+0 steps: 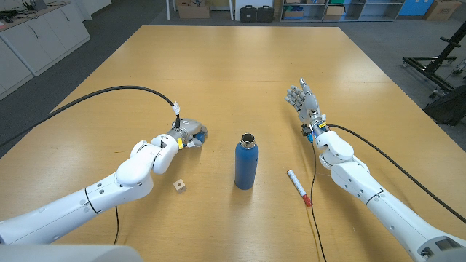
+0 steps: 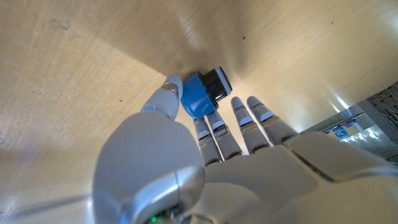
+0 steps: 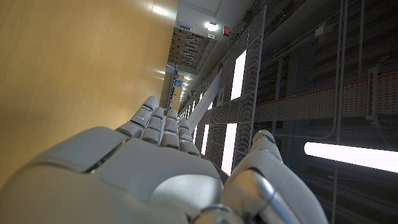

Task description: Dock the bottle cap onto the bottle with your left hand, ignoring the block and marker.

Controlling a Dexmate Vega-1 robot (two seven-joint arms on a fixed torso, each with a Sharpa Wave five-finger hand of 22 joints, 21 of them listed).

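Note:
The blue bottle (image 1: pixel 246 166) stands upright at the table's middle, its mouth uncovered. The blue bottle cap (image 2: pixel 199 96) with a black threaded end lies on the table to the bottle's left. My left hand (image 1: pixel 185 136) is down over it. In the left wrist view my thumb (image 2: pixel 169 90) presses one side of the cap and a finger (image 2: pixel 200 126) meets the other, while the remaining fingers stay stretched out. A bit of blue cap (image 1: pixel 199 138) peeks out from under that hand. My right hand (image 1: pixel 306 103) stands to the bottle's right, fingers spread, holding nothing.
A white marker with a red cap (image 1: pixel 299 187) lies on the table just right of the bottle, near my right forearm. A small wooden block (image 1: pixel 179 185) sits by my left wrist. Black cables trail from both arms across the wooden table (image 1: pixel 233 73).

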